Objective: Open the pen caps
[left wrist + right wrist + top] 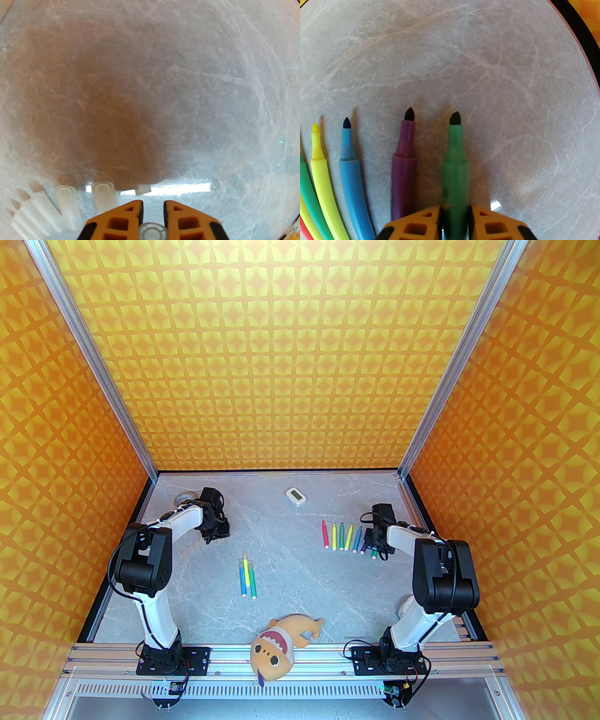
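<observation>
Grey marble tabletop [281, 544] carries light, slick, stiff pens [333, 536]: your right gripper [454, 211] clasps the green pen [455, 168] at bottom centre, your left gripper [152, 204] seems clenched on one cap [152, 232], with loose pen caps [46, 211] at lower left, so pinch barrels squarely at mid-length.

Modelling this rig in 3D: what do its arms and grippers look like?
Left arm and right arm: white rounded links, boxy black joints, black bases, thin black cables. Left gripper and right gripper: orange-yellow fingers with cut-out windows and black inner edges.
</observation>
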Robot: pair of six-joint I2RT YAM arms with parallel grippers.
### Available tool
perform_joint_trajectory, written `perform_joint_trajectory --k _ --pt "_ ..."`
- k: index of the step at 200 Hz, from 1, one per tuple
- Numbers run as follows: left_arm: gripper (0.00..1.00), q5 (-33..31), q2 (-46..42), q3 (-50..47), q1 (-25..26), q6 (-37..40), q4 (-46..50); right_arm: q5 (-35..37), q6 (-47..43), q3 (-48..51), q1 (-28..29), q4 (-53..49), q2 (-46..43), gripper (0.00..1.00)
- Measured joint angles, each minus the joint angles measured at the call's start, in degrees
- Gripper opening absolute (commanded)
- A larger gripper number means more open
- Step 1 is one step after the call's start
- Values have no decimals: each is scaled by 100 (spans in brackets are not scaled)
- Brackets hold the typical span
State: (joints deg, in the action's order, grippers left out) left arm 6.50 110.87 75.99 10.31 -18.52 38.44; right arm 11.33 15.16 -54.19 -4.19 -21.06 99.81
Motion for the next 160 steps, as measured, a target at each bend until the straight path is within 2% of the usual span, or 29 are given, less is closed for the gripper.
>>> perform_joint_trajectory --k 49,112,160 --pt "7 0 33 20 9 46 68 -105 -4 2 -9 -168 -127 29" --pt "13 -26 216 66 37 63 153 -424 -24 2 13 -409 -1027 33" --pt "18 -63 245 136 96 63 197 -581 -74 2 435 -597 -1320 35"
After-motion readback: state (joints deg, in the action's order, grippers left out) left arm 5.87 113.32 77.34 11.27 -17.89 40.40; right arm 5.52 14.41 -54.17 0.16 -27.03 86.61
